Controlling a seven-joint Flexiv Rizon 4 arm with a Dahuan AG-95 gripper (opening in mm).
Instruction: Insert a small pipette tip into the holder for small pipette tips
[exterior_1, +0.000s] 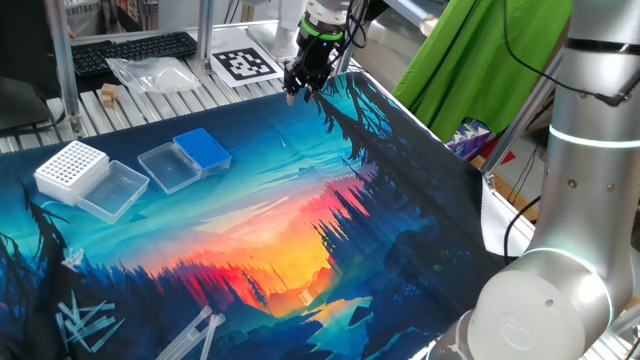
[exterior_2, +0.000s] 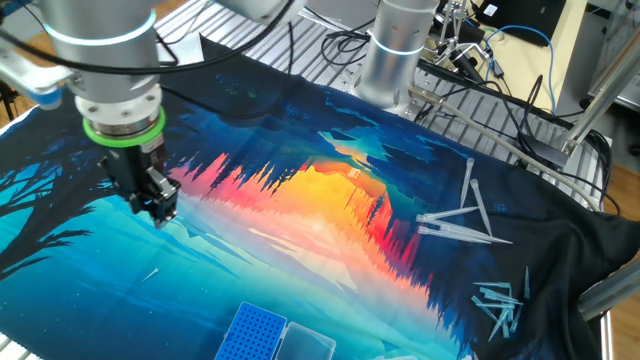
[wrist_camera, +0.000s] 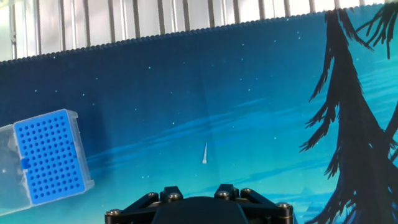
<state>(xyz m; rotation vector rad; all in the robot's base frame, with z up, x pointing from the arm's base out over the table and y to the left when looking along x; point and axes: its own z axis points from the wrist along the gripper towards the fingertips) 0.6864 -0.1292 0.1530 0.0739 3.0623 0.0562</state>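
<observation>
Silver-grey jointed robot arm (exterior_2: 105, 50) with green wrist ring, black two-finger gripper (exterior_1: 302, 92) pointing straight down, jaws slightly parted, nothing held

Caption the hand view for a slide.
Small pipette tip lying loose on the printed mat, blue tip holder at left.

Printed mat (exterior_1: 300, 220) covers table; on it blue rack (exterior_1: 203, 150), white rack (exterior_1: 71, 168), loose tips (exterior_2: 460, 225).
</observation>
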